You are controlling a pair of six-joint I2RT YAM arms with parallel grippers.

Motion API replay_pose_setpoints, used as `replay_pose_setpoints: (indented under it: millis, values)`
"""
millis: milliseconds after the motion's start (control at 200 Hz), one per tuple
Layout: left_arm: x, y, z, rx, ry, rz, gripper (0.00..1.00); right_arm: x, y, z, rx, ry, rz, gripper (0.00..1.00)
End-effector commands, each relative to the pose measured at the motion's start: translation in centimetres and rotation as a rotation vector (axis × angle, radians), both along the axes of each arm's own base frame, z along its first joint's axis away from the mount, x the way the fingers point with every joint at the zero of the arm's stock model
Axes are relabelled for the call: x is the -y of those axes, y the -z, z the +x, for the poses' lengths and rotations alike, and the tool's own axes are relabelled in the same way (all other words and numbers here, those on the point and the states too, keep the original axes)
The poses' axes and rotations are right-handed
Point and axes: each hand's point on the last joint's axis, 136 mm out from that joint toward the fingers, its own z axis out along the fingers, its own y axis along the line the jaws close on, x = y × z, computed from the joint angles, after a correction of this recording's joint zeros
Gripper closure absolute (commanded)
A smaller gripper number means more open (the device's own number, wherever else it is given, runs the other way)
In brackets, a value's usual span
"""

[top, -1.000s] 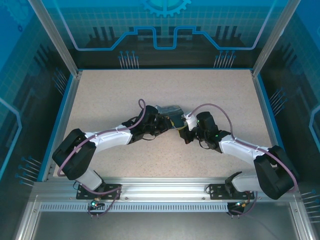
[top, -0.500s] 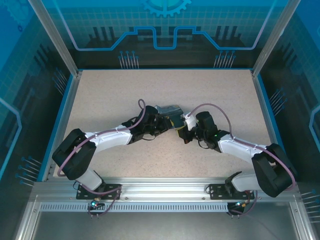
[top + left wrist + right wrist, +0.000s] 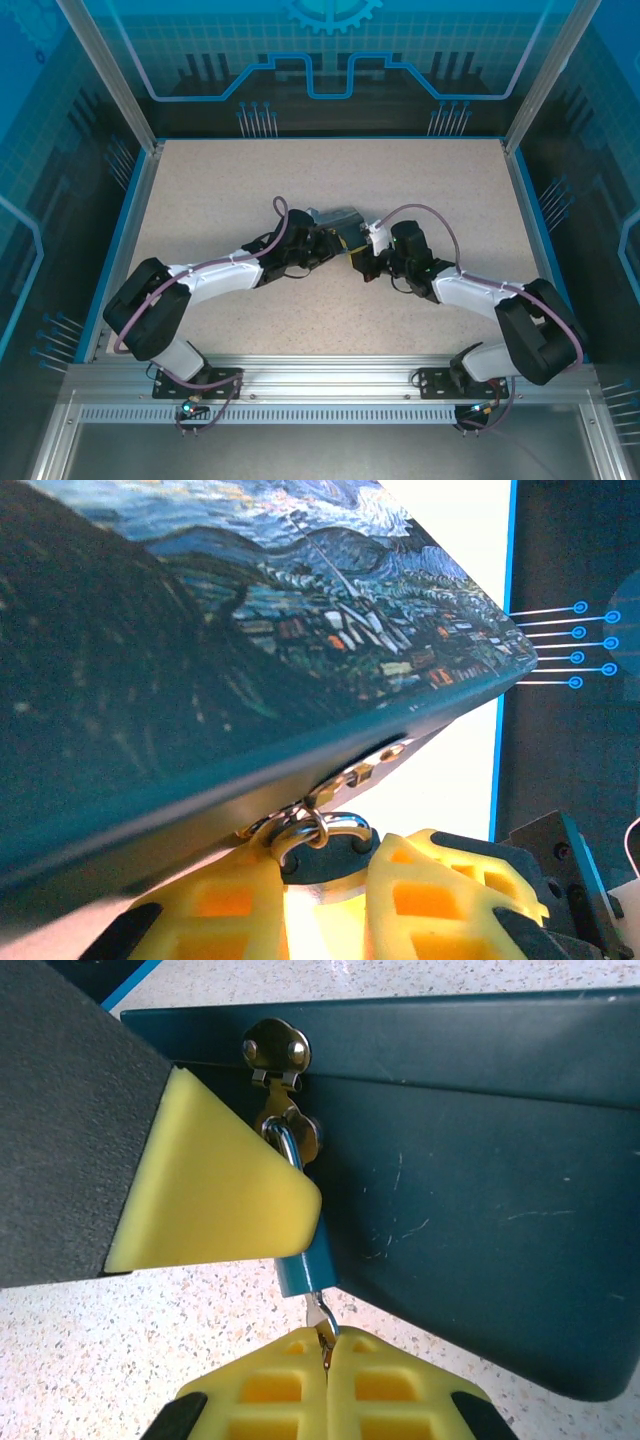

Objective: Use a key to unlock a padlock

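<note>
Speckled table [image 3: 220, 190], tin box [image 3: 338, 218] centred. Left gripper [image 3: 320, 865] pinches the padlock [image 3: 305, 1265] to steady it. The right gripper [image 3: 325, 1348] pinches the key [image 3: 320, 1318], seated in the keyway for turning.

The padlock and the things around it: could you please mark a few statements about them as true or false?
1. The right gripper is shut on the key. True.
2. The padlock lies flat and loose. False: it hangs by its shackle from the hasp on the tin.
3. The tin's lid shows a painted night scene. True.
4. The padlock's body is red. False: it is blue.
5. The key is held well apart from the padlock. False: it meets the bottom of the padlock's body.
</note>
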Motion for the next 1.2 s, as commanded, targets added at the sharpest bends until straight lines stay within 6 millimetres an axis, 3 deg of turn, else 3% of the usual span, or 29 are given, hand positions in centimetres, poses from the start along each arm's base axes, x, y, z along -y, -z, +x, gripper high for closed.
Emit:
replay_pose_setpoints:
  millis: [0, 230, 430, 550, 660, 810, 915, 1196]
  values:
    - [0.8, -1.9, -0.5, 0.044, 0.035, -0.058, 0.96, -1.9, -3.9, 1.2, 0.116, -0.055, 0.112, 1.00]
    - [0.4, -1.2, -0.8, 0.036, 0.029, -0.044, 0.94, -2.1, -4.5, 1.2, 0.113, -0.058, 0.130, 1.00]
    - [-0.3, -0.3, -0.8, 0.038, 0.012, -0.008, 0.80, -1.6, -0.2, -0.3, -0.046, -0.037, 0.038, 1.00]
    - [-0.6, 0.8, -0.9, 0.022, 0.004, 0.004, 0.76, -1.3, 2.8, -1.1, -0.132, -0.015, -0.002, 1.00]
    - [-0.9, 1.8, -0.8, 0.008, -0.010, 0.023, 0.74, -1.3, 4.2, -1.2, -0.162, 0.008, 0.000, 1.00]
    - [-1.6, 2.9, -0.8, -0.006, -0.029, 0.045, 0.69, -1.8, 4.6, -0.9, -0.176, 0.020, 0.022, 1.00]
    - [-2.0, 3.4, -0.8, -0.014, -0.040, 0.059, 0.60, -2.1, 5.0, -1.1, -0.190, 0.021, 0.019, 1.00]
    - [-3.6, 3.1, -1.4, -0.007, -0.084, 0.081, 0.41, -2.8, 5.9, -1.8, -0.245, 0.011, 0.045, 1.00]
